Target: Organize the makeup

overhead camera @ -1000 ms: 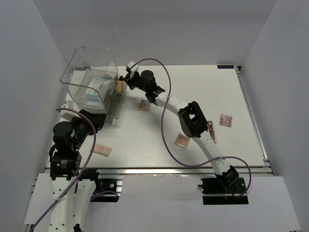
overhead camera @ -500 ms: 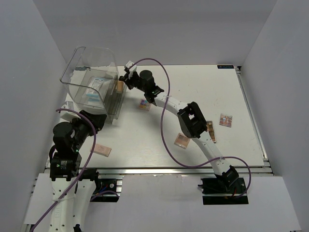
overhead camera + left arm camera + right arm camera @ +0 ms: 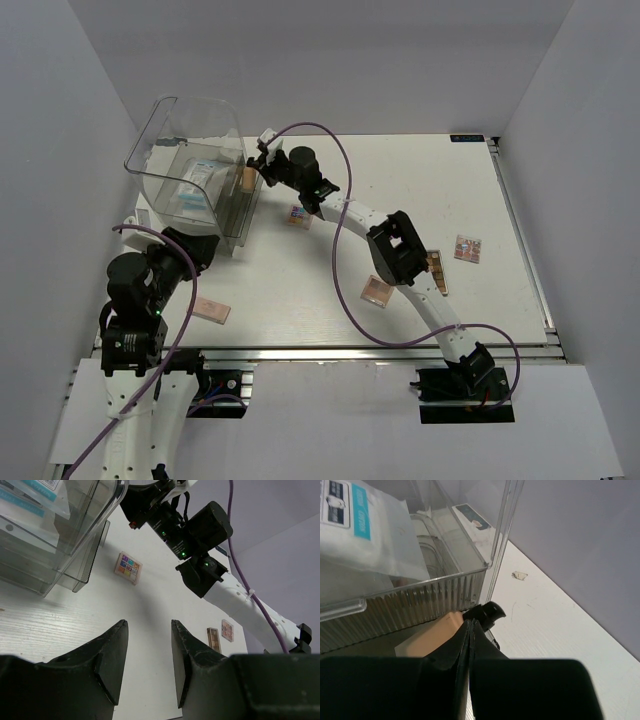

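My right gripper (image 3: pixel 254 170) reaches to the right side of the clear bin (image 3: pixel 150 165). In the right wrist view its fingers (image 3: pixel 470 624) are pressed shut with nothing between them. Their tips sit against a beige bottle (image 3: pixel 432 635) with a dark cap (image 3: pixel 487 614), lying beside the bin wall (image 3: pixel 420 597). The bottle also shows in the top view (image 3: pixel 246 178). A white-blue packet (image 3: pixel 195 185) lies inside the bin. My left gripper (image 3: pixel 148 623) is open and empty over bare table near the bin's front.
Loose on the table are a square palette (image 3: pixel 298 216), a peach compact (image 3: pixel 376 290), a long palette (image 3: pixel 437 272), another square palette (image 3: pixel 467 248) and a peach compact (image 3: pixel 212 310) near the left arm. My right arm spans the table's middle.
My right gripper has edged slightly left toward the bin and the bottle. The left arm has barely shifted.
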